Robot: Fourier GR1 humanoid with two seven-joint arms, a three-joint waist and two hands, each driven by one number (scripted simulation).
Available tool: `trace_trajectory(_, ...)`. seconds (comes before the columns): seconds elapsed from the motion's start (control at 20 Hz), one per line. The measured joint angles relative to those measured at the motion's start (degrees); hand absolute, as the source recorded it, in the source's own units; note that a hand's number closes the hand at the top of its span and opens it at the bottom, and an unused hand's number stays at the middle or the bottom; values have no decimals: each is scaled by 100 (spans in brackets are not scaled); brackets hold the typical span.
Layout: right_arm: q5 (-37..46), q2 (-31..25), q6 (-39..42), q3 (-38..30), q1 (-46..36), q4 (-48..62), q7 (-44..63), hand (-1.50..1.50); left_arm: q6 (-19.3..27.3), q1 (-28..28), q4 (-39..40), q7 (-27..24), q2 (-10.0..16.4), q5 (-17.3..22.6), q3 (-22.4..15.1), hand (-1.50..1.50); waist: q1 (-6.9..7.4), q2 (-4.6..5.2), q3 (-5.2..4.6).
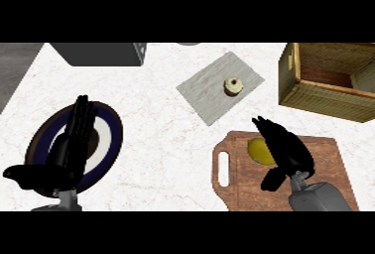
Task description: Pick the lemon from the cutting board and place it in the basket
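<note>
Right hand (pixel 289 151): black, positioned over the brown wooden cutting board with a handle slot (pixel 242 194) in the lower right of the head view. Its fingers are stretched out toward the upper left and its thumb hangs apart below them. Nothing is clasped in it.

Small yellow lemon (pixel 256 151): lies on the cutting board, just beside the left edge of the right hand's fingers, which cover part of it. Whether the fingers touch the fruit cannot be determined.

Woven wicker basket with a brown floor (pixel 316 101): stands at the upper right of the white marbled tabletop (pixel 164 149), apart from the cutting board, and stands upright, its open top facing up. The lemon is not inside it.

Left hand (pixel 70 149): black, at the lower left, fingers straight and pointing up the view, thumb out to the left. It grips nothing. It shows above a round dark plate with a blue rim and a white ring (pixel 110 131).

Other items: a grey rectangular cloth (pixel 209 96) lies at an angle in the upper middle, between the plate and the basket. A small brown-and-cream cupcake with a dark dot in the middle rests on it. A dark grey box (pixel 99 53) sits at the top edge, left of centre.
</note>
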Motion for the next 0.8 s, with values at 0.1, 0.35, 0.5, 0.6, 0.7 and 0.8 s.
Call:
trace_trajectory(0.1,84,90,-18,16,81,-57,0,-150,-8,-24,95,-73,-42,-23,18,0,-5,-1,-1)
trace_trajectory(0.35,231,187,-123,-192,15,283,-247,-150,-94,93,-23,-65,-61,-16,68,0,-1,-1,-1)
trace_trajectory(0.5,318,260,-233,-260,-106,620,-415,150,-11,20,66,-76,-167,-127,6,0,0,0,-2)
trace_trajectory(0.6,355,261,-84,-189,-68,604,-442,150,-34,45,70,-120,-163,-147,8,0,-4,-2,-4)
trace_trajectory(0.7,452,103,-47,-97,-55,655,-677,150,-2,73,-53,-44,-179,-192,-35,0,1,-7,-7)
trace_trajectory(0.8,536,71,70,0,-34,545,-724,150,-11,-47,-23,71,-142,-180,24,0,-6,-6,-6)
